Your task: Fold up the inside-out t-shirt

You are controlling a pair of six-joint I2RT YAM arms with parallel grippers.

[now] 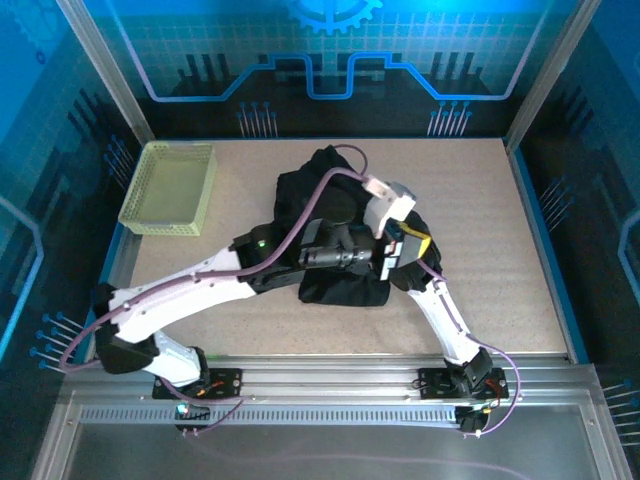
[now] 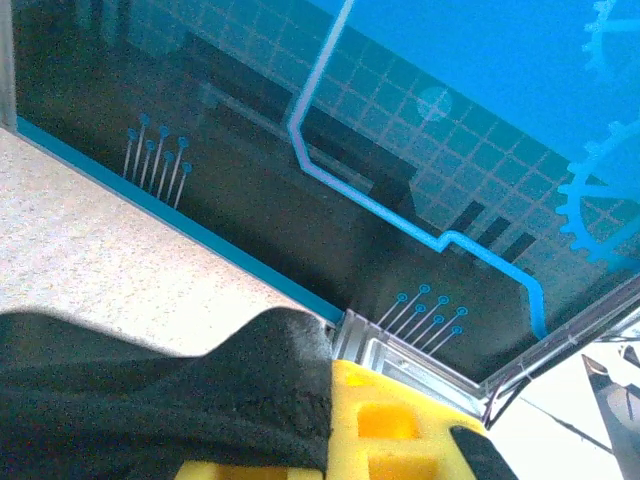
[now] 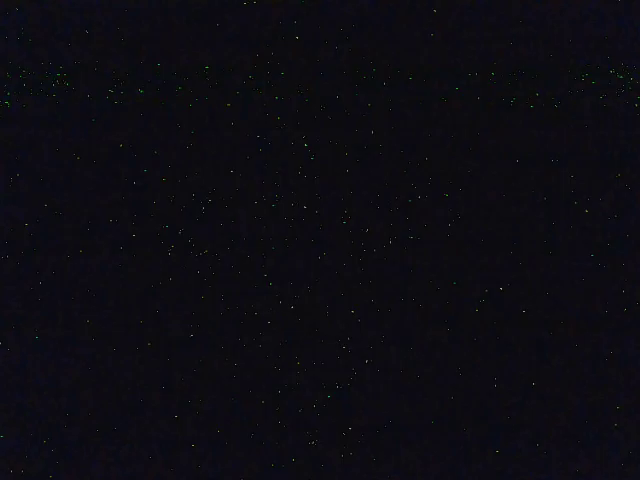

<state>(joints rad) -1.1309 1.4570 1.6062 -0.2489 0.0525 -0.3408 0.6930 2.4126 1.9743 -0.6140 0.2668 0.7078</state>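
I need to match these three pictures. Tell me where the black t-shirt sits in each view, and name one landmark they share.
Top external: the t-shirt lies crumpled mid-table, partly under both arms' wrists.
Left wrist: its black fabric humps across the bottom left, close to the camera.
Right wrist: the picture is too dark to tell anything apart.
Shared landmark: the speckled beige table, which also shows at the left of the left wrist view.

left gripper (image 2: 345, 445): the lower edge cuts off its yellow fingers, so we cannot see the tips.
inside-out t-shirt (image 2: 150, 390): blurred this close; from above, the arms (image 1: 200, 285) cover its middle.
right gripper (image 1: 405, 250): we cannot see how its jaws stand; its wrist view is too dark to read.
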